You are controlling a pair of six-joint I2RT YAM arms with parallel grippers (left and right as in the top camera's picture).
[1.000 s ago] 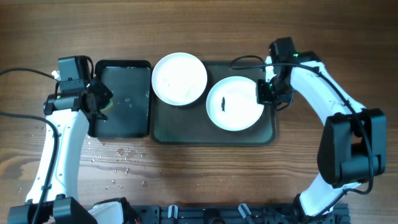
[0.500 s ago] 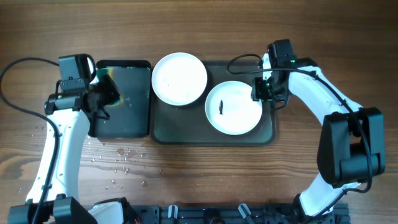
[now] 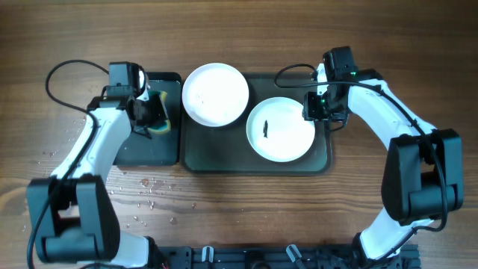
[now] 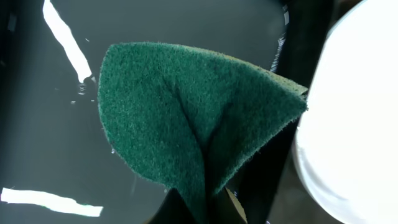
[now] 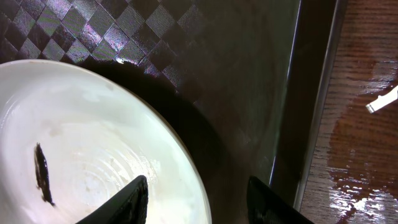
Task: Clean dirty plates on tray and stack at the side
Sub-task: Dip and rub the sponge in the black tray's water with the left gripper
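Note:
Two white plates lie on the dark tray [image 3: 224,149]. The right plate [image 3: 287,138] carries a small dark smear [image 3: 266,128]. The left plate [image 3: 215,93] looks clean and overhangs the tray's far left corner. My right gripper [image 3: 317,108] is open at the smeared plate's right rim. In the right wrist view that plate [image 5: 93,149] has its rim between the spread fingers of the right gripper [image 5: 199,202]. My left gripper [image 3: 151,116] is shut on a folded green sponge [image 4: 193,118], just left of the clean plate [image 4: 354,124].
A smaller black tray [image 3: 142,146] lies left of the big tray, under the sponge, its wet floor [image 4: 50,124] glinting. Water drops [image 3: 142,196] dot the wood at the front left. A wet patch [image 5: 364,146] shows on the wood right of the tray [image 5: 249,74].
My right gripper has opened off the smeared plate's rim, and the plate settled slightly toward the front. The left arm swung right across the black tray with the sponge, toward the clean plate.

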